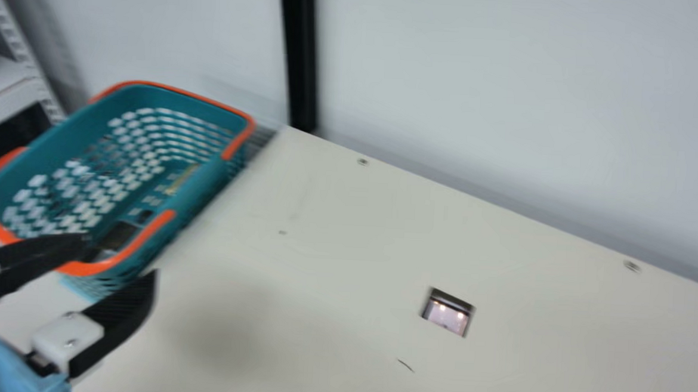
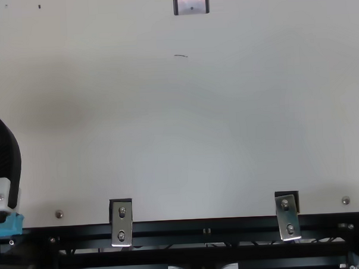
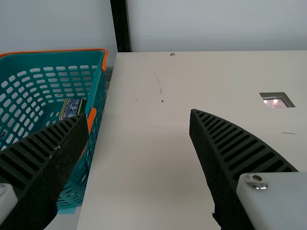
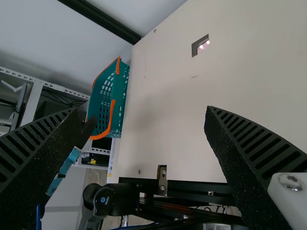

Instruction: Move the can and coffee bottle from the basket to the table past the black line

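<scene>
Left gripper [image 1: 121,257], right gripper [image 4: 143,112]: jaws parted wide; small-print can [image 3: 72,108] inside basket [image 1: 199,179].

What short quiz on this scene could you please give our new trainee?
1. Multiple choice: which colour edges the basket's teal body? A) white, B) orange, C) black.
2. True or false: the left gripper is open and holds nothing.
3. Fill the gap: the yellow-edged item in the left wrist view lies ____ the basket.

Key: 1 B; 2 true; 3 inside.
</scene>
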Controlling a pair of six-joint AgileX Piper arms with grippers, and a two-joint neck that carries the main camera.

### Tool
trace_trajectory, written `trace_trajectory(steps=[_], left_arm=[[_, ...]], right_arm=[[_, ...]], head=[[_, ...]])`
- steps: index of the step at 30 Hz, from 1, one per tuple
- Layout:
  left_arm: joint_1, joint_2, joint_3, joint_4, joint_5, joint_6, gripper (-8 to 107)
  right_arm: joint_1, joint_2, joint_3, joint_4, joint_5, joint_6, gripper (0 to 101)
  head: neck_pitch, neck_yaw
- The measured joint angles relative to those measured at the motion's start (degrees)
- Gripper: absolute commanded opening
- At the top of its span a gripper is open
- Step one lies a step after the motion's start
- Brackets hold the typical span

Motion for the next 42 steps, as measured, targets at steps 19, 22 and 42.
trace_trajectory(steps=[19, 22, 42], left_arm=[[0.00, 0.00, 0.00, 0.00, 0.00, 0.00, 90], [0.00, 0.00, 0.00, 0.00, 0.00, 0.00, 90], [9.10, 21.47, -18.75, 4.03, -10.17, -11.82, 90]], right_arm=[[0.00, 0.00, 0.00, 0.00, 0.00, 0.00, 101], [0.00, 0.00, 0.00, 0.00, 0.00, 0.00, 101], [0.00, 0.00, 0.00, 0.00, 0.00, 0.00, 101]], head=[[-1.17, 8.80], [-1.17, 8.80], [-0.88, 8.80]])
